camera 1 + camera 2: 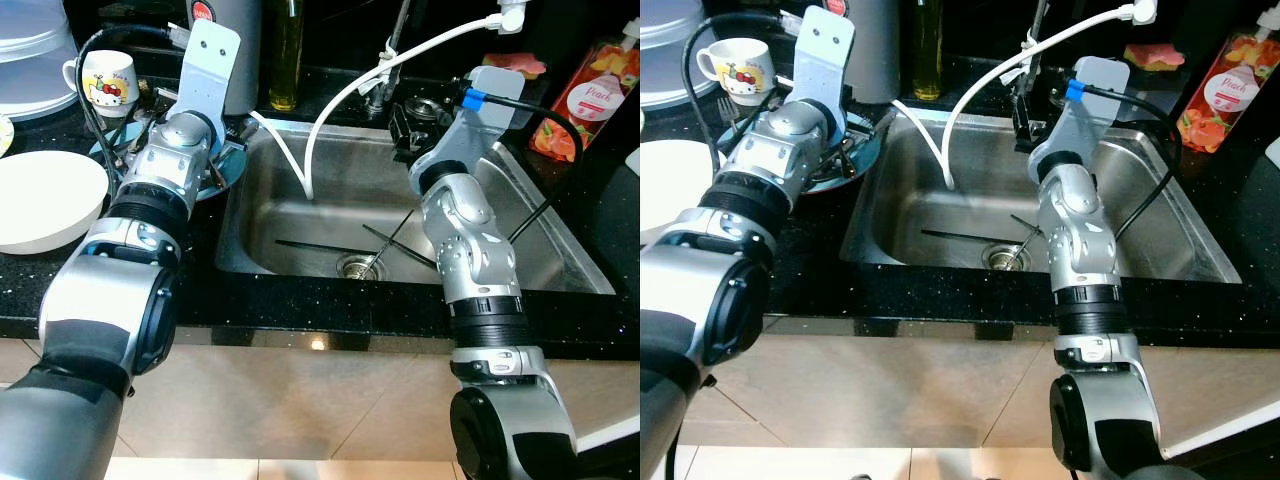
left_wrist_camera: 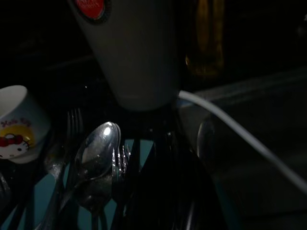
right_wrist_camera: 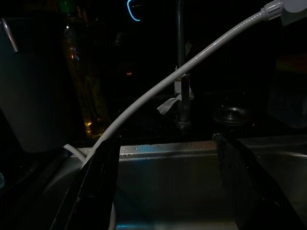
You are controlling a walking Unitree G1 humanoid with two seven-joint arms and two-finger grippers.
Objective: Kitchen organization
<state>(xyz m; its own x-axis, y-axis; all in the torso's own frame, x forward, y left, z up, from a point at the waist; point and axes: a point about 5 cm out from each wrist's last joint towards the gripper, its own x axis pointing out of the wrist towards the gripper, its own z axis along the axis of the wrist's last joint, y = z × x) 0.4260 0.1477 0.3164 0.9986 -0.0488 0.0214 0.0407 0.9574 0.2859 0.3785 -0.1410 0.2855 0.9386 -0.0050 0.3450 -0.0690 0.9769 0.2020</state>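
My left gripper (image 1: pixel 228 148) hovers low over a teal plate (image 1: pixel 214 184) on the counter left of the sink. In the left wrist view a spoon (image 2: pixel 96 148) and forks (image 2: pixel 72 129) lie on that plate, close under the gripper. A Hello Kitty cup (image 1: pixel 107 77) stands just behind the plate. My right gripper (image 3: pixel 168 191) is open and holds nothing. It hangs over the back of the steel sink (image 1: pixel 300 220), pointing at the faucet (image 3: pixel 181 96). Thin dark utensils (image 1: pixel 310 245) lie on the sink floor near the drain (image 1: pixel 357 265).
A white hose (image 1: pixel 340 100) arcs from the faucet into the sink between the arms. A grey canister (image 1: pixel 235 50) and an oil bottle (image 1: pixel 287 55) stand behind the plate. A white bowl (image 1: pixel 45 200) sits far left. A peach-labelled bottle (image 1: pixel 585 100) stands right.
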